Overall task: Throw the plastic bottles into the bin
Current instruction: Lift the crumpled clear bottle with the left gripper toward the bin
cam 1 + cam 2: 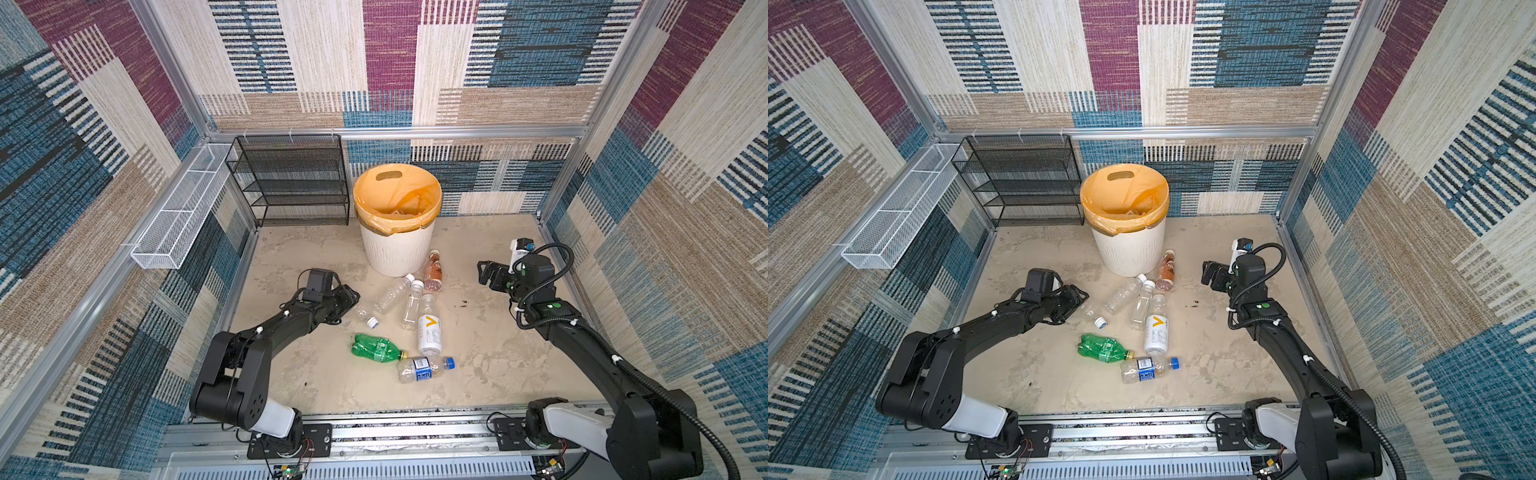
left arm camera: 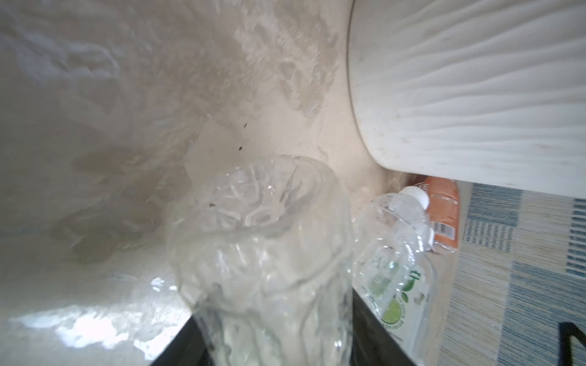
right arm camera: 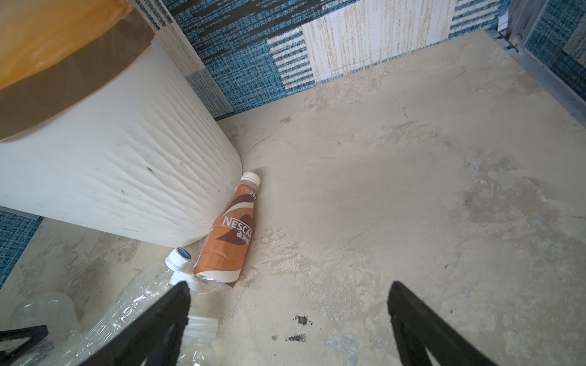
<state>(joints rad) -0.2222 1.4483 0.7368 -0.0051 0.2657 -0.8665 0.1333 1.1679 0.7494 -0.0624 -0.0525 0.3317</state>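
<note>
Wrist footage from the left arm alone shows the left claw (image 1: 352, 300) clamped on a crumpled clear bottle (image 2: 266, 253), jaws close-set against its sides; both top views hide that contact. The right claw (image 3: 288, 288) gapes wide and empty above the floor (image 3: 412, 190), with the orange-labelled bottle (image 3: 226, 234) just ahead, lying against the white bin (image 3: 111, 158).

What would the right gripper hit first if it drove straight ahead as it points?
Probably the orange-labelled bottle lying beside the bin; the right gripper aims low, so bare floor may come first. Depth is unclear.
</note>
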